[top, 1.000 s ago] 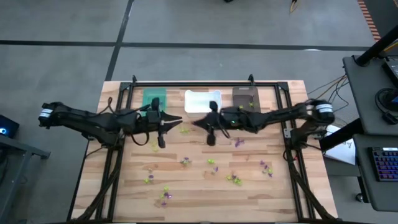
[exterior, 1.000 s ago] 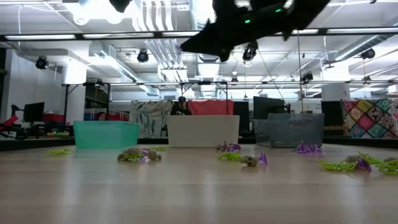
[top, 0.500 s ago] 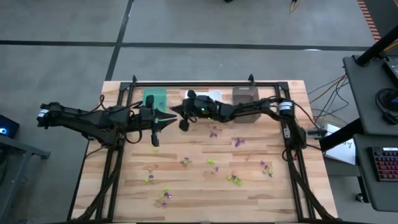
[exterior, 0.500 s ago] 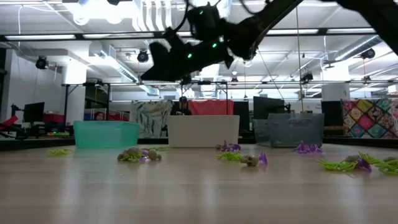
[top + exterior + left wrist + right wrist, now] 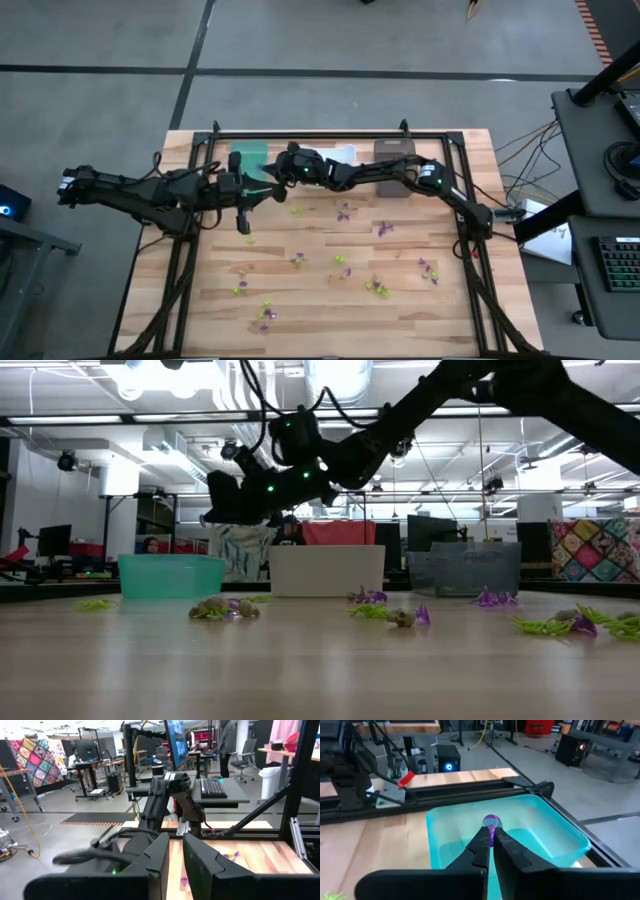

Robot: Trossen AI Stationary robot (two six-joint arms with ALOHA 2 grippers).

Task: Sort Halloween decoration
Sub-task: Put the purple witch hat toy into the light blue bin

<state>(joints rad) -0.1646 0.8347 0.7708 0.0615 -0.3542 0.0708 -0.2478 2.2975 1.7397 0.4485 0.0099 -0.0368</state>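
overhead, table-level, two wrist views

Bright overhead room light, soft shadows, low view's foreground blurred.

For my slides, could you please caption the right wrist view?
Right gripper shut on a purple trinket, held above the teal bin.

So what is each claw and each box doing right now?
Right gripper: shut on a tiny purple plastic trinket, above the teal bin.
Left gripper: fingers close together, nothing seen between them.
Teal rectangular bin: upright, looks empty.
White bin: upright.
Dark brown bin: upright.
Other trinkets: scattered on the wooden table.
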